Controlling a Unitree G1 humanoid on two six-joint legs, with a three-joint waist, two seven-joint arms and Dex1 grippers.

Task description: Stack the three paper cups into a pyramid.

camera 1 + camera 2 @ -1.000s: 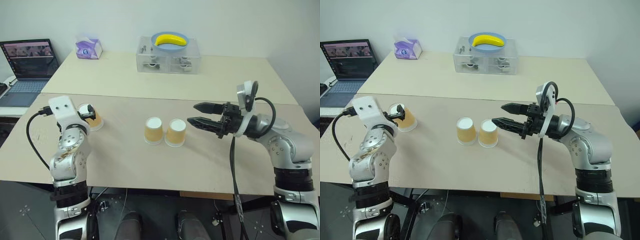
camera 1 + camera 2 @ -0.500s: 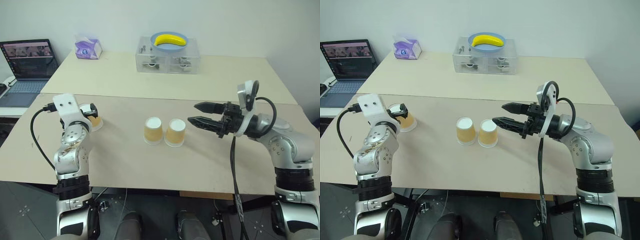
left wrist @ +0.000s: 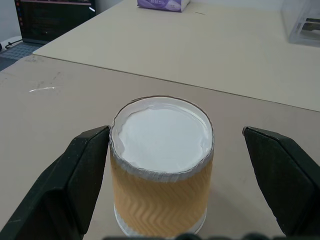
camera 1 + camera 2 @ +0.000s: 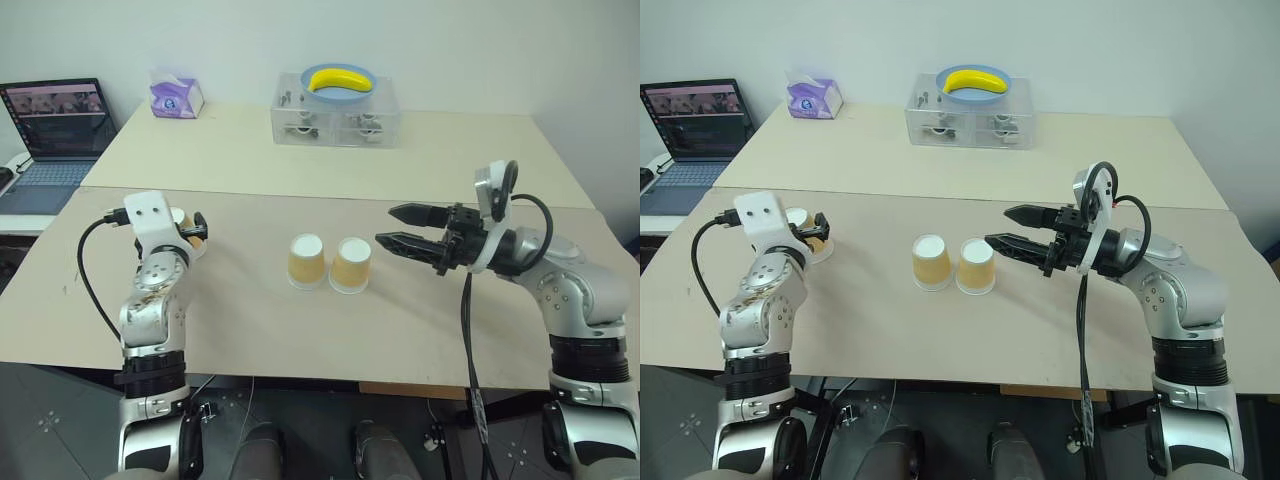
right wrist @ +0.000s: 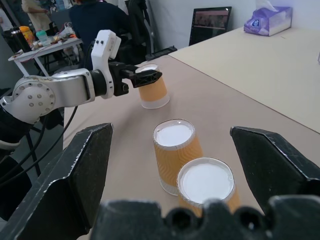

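Left eye view: two paper cups (image 4: 329,262) stand upside down, touching, at table (image 4: 420,330) centre. Third cup (image 3: 161,165) sits at nine o'clock between the left gripper's (image 3: 175,185) wide-spread fingers, one pad touching, unclamped. At three o'clock, right gripper (image 4: 397,228) hovers spread, empty.

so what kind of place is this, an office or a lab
Most likely a lab or office workroom: plain beige tables pushed together, an open laptop on a side desk, and a tissue box and clear drawer organiser by the wall.
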